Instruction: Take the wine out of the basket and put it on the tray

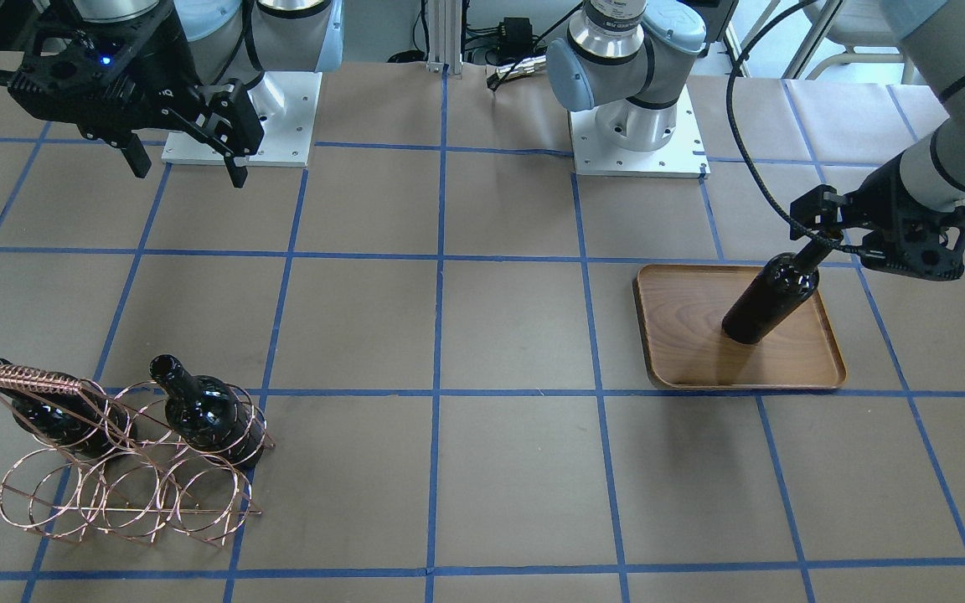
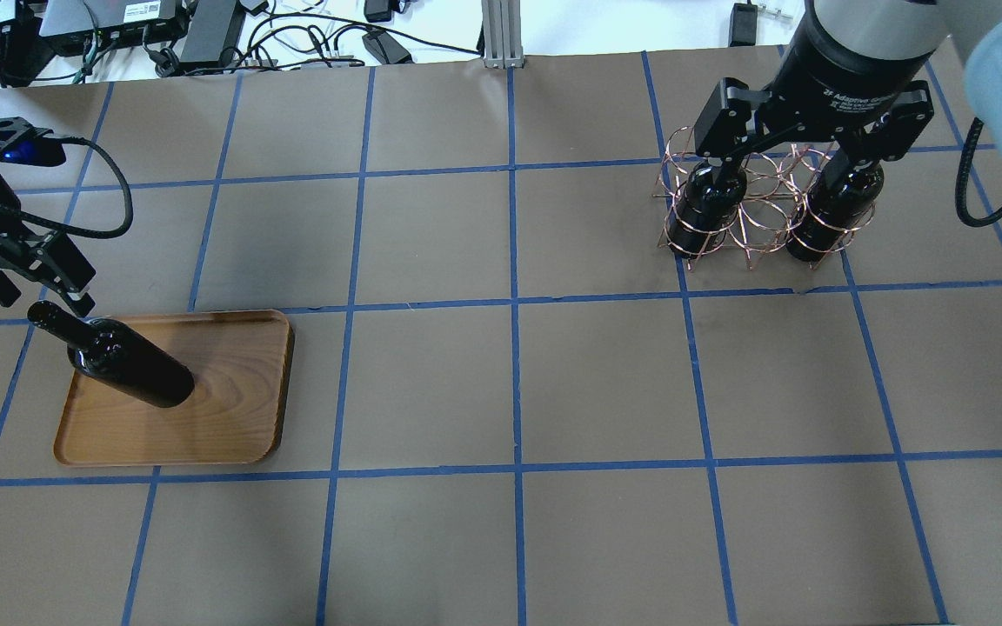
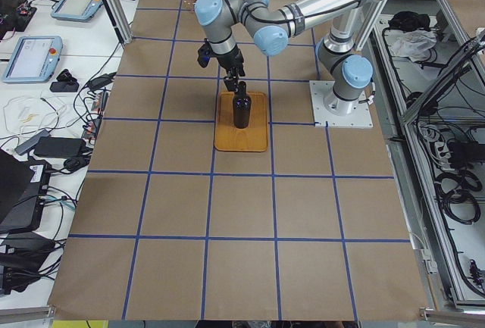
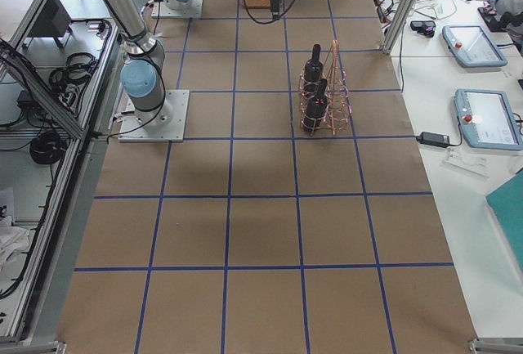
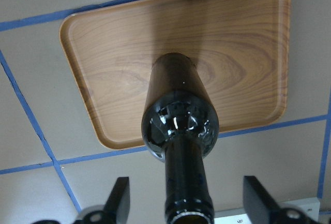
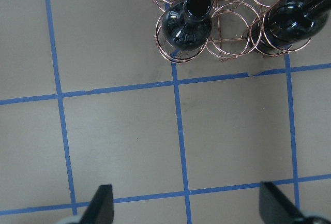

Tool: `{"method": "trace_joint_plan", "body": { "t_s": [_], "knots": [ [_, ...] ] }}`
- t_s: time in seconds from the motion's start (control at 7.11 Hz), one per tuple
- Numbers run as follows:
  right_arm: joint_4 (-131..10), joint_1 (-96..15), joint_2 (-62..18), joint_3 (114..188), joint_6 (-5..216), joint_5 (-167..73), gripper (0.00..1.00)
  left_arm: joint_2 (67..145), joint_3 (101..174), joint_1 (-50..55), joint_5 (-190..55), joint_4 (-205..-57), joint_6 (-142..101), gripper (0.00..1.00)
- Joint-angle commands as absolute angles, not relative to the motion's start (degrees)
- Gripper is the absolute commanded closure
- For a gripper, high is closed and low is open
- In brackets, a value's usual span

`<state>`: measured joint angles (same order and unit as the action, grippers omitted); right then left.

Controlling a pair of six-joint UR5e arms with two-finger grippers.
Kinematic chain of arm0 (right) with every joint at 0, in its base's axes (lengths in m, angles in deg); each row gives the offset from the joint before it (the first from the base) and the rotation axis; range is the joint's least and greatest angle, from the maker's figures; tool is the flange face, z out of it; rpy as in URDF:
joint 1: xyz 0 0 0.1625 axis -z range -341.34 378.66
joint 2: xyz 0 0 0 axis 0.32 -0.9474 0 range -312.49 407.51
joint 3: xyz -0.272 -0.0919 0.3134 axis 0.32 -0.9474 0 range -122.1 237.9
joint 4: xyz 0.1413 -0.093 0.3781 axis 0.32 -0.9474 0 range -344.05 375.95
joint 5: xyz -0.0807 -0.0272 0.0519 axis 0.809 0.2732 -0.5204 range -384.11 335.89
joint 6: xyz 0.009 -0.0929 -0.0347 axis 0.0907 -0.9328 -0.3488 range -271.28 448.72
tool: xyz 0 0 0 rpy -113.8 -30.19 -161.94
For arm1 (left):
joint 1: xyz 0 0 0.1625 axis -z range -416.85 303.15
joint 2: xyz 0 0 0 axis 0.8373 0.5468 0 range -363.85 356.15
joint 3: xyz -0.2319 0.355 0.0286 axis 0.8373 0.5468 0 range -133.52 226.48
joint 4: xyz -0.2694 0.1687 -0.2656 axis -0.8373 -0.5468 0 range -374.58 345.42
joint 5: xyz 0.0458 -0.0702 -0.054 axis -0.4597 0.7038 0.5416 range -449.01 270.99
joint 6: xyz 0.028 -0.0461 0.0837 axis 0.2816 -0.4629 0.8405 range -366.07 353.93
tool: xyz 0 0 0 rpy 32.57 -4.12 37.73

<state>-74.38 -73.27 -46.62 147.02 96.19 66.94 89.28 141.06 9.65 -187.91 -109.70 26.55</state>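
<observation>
One wine bottle point(image 1: 771, 297) stands upright on the wooden tray point(image 1: 683, 352); it also shows in the overhead view point(image 2: 131, 365) and the left wrist view point(image 5: 178, 115). My left gripper point(image 1: 822, 239) is open, its fingers point(image 5: 120, 198) on either side of the bottle's neck without touching it. The copper wire basket point(image 1: 122, 494) holds two more wine bottles point(image 1: 214, 419) point(image 1: 55, 419). My right gripper point(image 1: 188, 167) is open and empty, raised high on the robot's side of the basket point(image 6: 227, 27).
The tray point(image 2: 231, 417) lies on the robot's left side of the brown table with blue tape lines, and the basket point(image 2: 762, 187) on its right, far side. The two arm bases point(image 1: 637, 126) stand at the robot's edge.
</observation>
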Motion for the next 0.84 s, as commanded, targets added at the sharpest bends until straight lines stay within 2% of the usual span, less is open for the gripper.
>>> {"method": "trace_joint_plan", "body": {
  "t_s": [0.0,0.7],
  "knots": [
    [-74.40,-73.27,-46.63,147.02,96.19,66.94,0.00,84.67,137.03,11.43,-186.14,-115.01,23.22,0.00],
    [-74.22,-73.27,-46.63,147.02,96.19,67.03,0.00,81.32,136.22,21.70,-182.09,-113.81,2.05,0.00]
  ]
}}
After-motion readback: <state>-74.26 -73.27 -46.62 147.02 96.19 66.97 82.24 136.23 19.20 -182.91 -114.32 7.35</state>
